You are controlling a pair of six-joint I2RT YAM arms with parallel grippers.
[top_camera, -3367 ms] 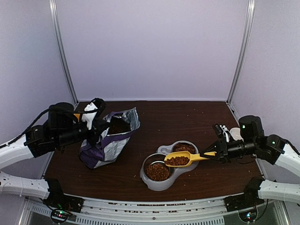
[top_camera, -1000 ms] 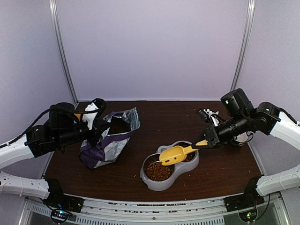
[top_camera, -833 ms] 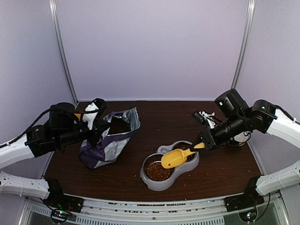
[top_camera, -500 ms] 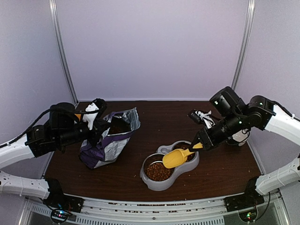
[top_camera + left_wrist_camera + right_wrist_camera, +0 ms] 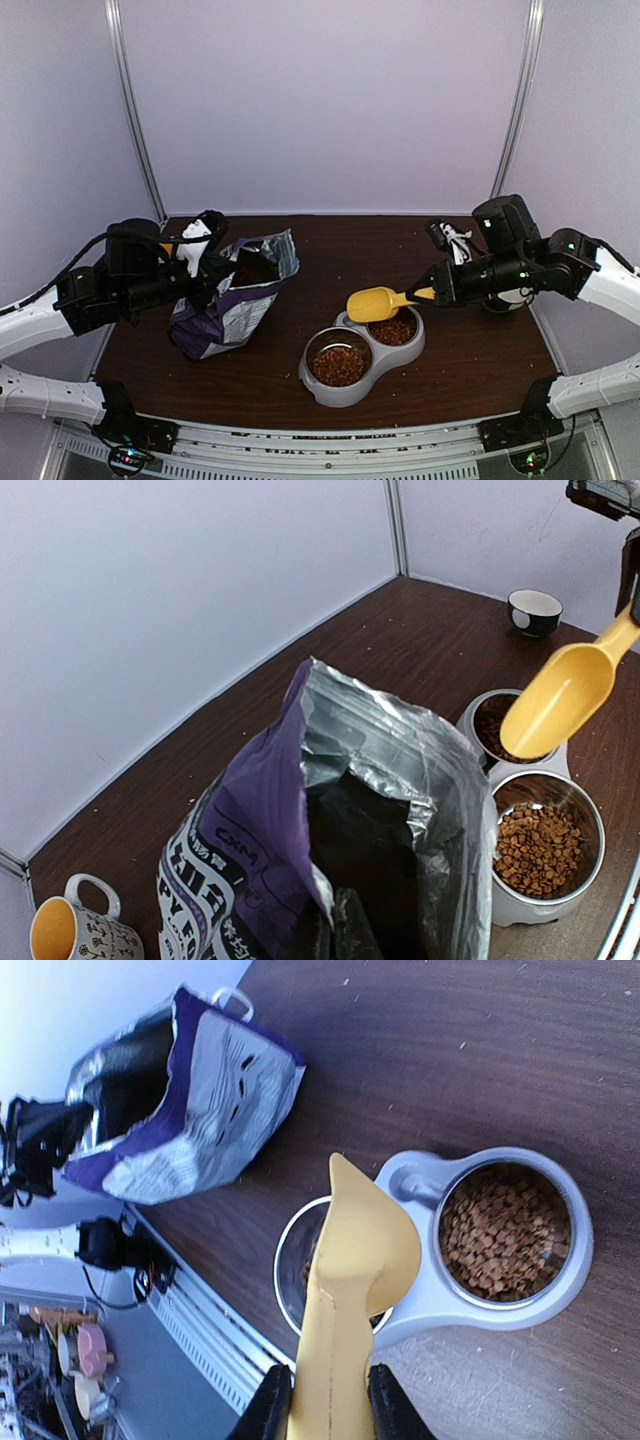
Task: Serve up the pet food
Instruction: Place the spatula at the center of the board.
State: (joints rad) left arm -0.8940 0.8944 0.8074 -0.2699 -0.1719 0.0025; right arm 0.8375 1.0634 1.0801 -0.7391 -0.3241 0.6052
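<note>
right gripper (image 5: 438,292) clamps the handle of the yellow plastic scoop (image 5: 372,303) over the grey two-bowl feeder (image 5: 340,397); reddish-brown kibble (image 5: 340,365) lies in both bowls. left gripper (image 5: 208,268) is pinched shut on the purple-and-silver foil bag (image 5: 232,305); if that pinch slips, the bag could slump and spill. only the right wrist view shows the jaws flanking the handle.

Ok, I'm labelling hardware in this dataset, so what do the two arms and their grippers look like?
Both arms have white shell links and bulky black joint housings. The right arm shows small green lights; a black cable loops over the left arm. The right gripper has black fingers; the left gripper is black with a white part.
</note>
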